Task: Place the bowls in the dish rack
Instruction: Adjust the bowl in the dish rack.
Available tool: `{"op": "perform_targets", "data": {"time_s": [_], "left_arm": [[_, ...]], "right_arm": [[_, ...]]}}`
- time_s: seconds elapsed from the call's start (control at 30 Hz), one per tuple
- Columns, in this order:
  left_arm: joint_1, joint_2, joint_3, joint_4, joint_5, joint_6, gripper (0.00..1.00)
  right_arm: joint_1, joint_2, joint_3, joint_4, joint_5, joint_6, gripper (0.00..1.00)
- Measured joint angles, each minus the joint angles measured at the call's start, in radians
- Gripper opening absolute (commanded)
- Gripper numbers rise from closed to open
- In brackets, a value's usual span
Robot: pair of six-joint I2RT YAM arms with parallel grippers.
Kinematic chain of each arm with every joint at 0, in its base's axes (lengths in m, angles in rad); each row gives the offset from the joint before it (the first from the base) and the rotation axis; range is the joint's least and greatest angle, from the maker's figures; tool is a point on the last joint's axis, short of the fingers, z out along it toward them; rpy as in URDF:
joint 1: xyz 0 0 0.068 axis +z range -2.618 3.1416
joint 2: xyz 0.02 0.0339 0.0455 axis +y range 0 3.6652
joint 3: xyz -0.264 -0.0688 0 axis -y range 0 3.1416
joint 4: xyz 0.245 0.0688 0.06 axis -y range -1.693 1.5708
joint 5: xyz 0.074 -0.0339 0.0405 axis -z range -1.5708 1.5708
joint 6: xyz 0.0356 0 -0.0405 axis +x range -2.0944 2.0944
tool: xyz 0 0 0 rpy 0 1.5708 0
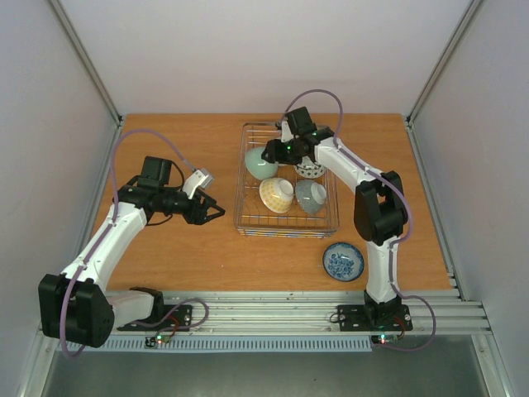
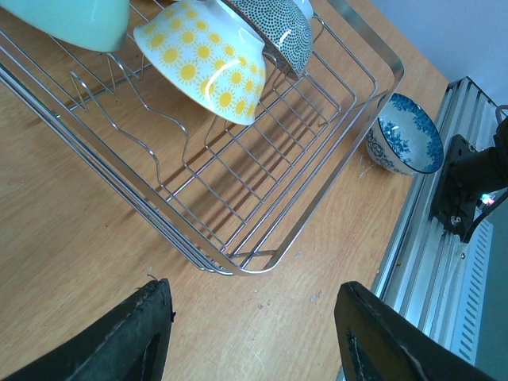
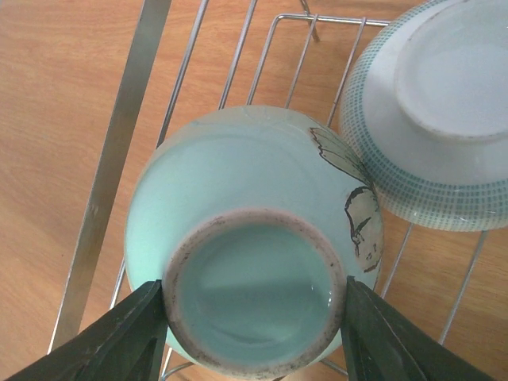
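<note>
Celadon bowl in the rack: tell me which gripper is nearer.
Right. The right gripper clasps the celadon bowl by its foot; the left gripper hangs over the table, left of the dish rack.

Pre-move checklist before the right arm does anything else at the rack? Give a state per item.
1. Celadon bowl inside the dish rack: ok, tilted at the rack's left side.
2. Right gripper hold on that bowl: ok. The fingers flank the foot ring.
3. Left gripper free: ok. It is open and empty over the table beside the rack.
4. All bowls loaded: not ok. The blue bowl sits on the table outside the rack.
5. Free space in the rack: ok, the near rows are unoccupied.
</note>
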Motion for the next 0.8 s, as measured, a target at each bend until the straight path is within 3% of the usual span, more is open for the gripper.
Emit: {"op": "perform_targets", "data": {"time_s": [0.8], "left_arm": [[0.0,0.0,0.0,0.0,0.0,0.0,0.57]], "right_arm": [[0.117,0.125,0.264,-0.235,0.192,-0.178,0.01]]}}
